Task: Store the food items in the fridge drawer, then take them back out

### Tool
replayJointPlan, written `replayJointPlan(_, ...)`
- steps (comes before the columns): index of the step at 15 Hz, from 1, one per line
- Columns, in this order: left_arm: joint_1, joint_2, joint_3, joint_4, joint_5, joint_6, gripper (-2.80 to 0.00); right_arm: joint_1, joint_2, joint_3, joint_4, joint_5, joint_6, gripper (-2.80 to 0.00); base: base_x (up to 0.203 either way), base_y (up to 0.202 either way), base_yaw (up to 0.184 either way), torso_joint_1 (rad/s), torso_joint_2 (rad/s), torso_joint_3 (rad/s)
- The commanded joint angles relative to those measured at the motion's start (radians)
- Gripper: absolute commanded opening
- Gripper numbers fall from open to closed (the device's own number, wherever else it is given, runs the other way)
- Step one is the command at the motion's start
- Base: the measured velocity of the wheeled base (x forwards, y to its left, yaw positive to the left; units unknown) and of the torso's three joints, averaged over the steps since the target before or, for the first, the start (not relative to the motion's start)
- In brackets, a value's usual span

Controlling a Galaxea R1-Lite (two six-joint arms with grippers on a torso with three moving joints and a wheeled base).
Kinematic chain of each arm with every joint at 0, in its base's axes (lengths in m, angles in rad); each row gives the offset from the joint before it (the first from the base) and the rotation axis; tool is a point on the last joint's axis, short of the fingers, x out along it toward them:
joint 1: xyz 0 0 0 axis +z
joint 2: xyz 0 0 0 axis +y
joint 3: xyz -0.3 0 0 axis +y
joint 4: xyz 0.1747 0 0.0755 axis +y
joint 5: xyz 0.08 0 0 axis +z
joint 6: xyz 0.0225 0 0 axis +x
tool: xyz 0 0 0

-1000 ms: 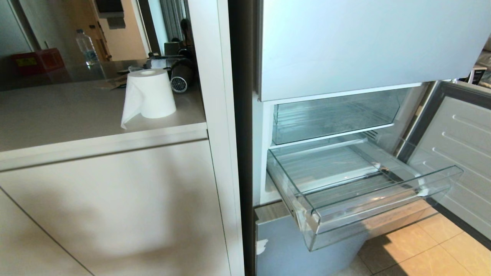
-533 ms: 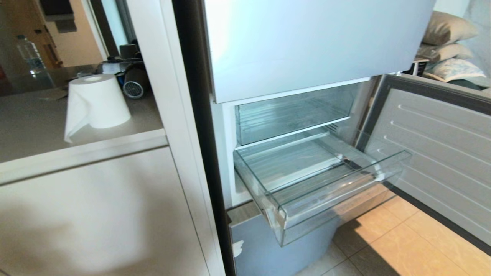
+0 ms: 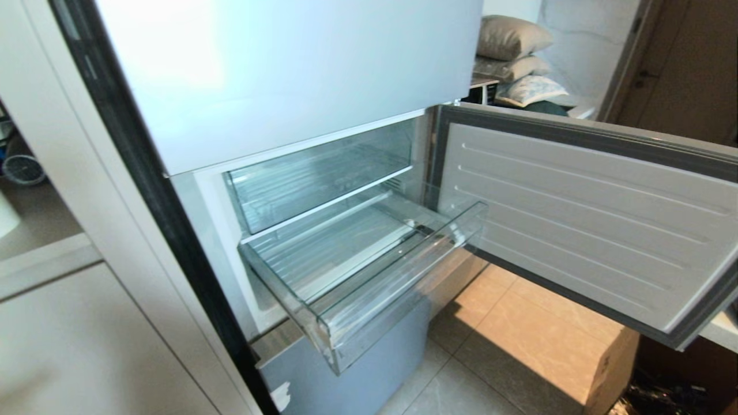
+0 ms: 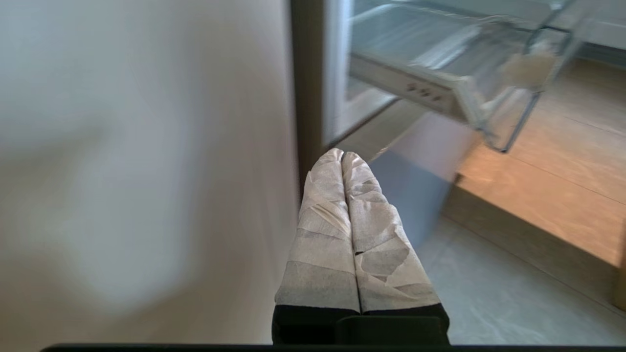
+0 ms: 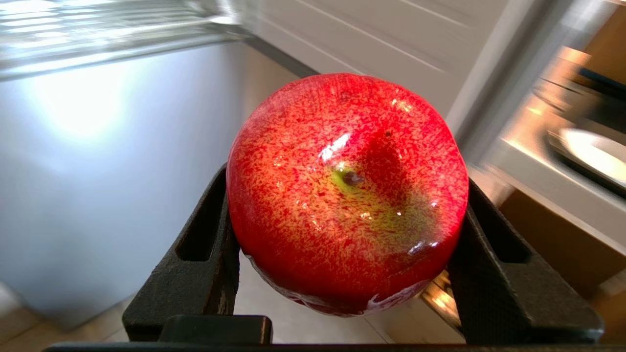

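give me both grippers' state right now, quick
left gripper: closed, fingers pressed together, holding nothing.
right gripper: closed on the red apple, one finger on each side.

The apple [image 5: 347, 195] is glossy red, speckled yellow-green around its dark stem pit. The right end effector [image 5: 347, 254] gripping it is matte black. The left end effector [image 4: 349, 234] has fingers wrapped in creased whitish-grey tape over black. The fridge drawer [image 3: 369, 288] is clear plastic with a ribbed floor. The fridge door [image 3: 576, 225] liner is white, ridged, framed by a dark grey seal. Floor tiles [image 3: 519, 323] look beige and grey.
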Motion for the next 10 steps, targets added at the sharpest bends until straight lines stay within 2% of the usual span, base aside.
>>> replayJointPlan(1, 0.0, 0.001, 0.0, 0.0, 0.0, 0.0, -2.8, 0.0, 0.002, 0.002, 0.001, 0.002, -0.003, -2.8, -0.003, 0.007, -0.175, 0.002, 0.0, 0.007)
replayJointPlan(3, 0.0, 0.0, 0.0, 0.0, 0.0, 0.0, -2.8, 0.0, 0.002, 0.0, 0.0, 0.004, 0.007, -2.8, 0.0, 0.005, -0.126, 0.001, 0.01, 0.001)
replayJointPlan(5, 0.0, 0.001, 0.0, 0.0, 0.0, 0.0, -2.8, 0.0, 0.049, 0.001, -0.004, 0.014, -0.009, -2.8, -0.001, 0.002, -0.033, 0.001, 0.0, 0.002)
replayJointPlan(8, 0.0, 0.001, 0.0, 0.0, 0.0, 0.0, -2.8, -0.015, 0.311, -0.024, -0.119, -0.008, 0.029, -2.8, 0.0, 0.0, 0.0, 0.0, 0.0, 0.0)
replayJointPlan(10, 0.0, 0.001, 0.0, 0.0, 0.0, 0.0, -2.8, -0.091, 0.526, -0.041, -0.226, -0.042, 0.095, -2.8, 0.0, 0.0, 0.0, 0.0, 0.0, 0.0)
